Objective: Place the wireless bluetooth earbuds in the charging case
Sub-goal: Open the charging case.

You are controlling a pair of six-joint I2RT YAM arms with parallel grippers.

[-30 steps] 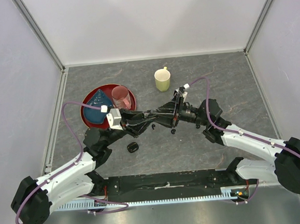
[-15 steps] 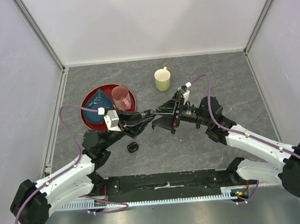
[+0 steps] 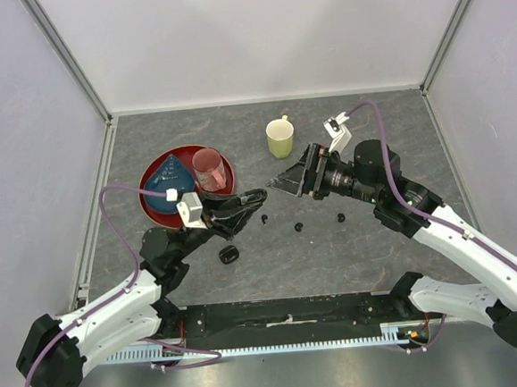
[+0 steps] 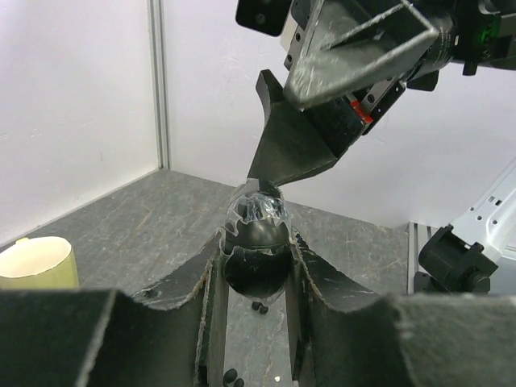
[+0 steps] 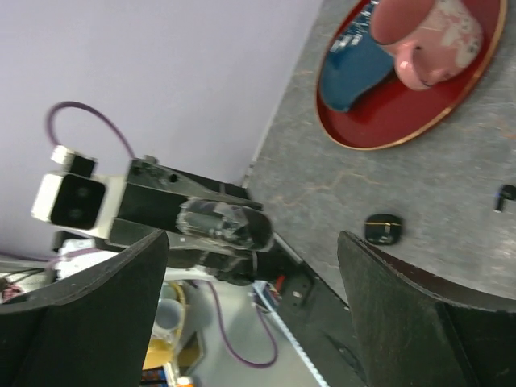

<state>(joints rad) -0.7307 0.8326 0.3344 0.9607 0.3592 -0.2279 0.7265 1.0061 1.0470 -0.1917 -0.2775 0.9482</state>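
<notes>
Charging case [image 4: 256, 232] in left gripper [image 4: 258, 246], earbuds [image 3: 298, 227] loose on table [image 3: 397, 138]

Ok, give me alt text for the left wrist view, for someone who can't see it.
The left gripper clamps a glossy black case with a clear lid between its fingers. The right gripper hangs open beyond it, higher in frame. Loose earbuds lie on the table below; a yellow mug sits at lower left.
</notes>
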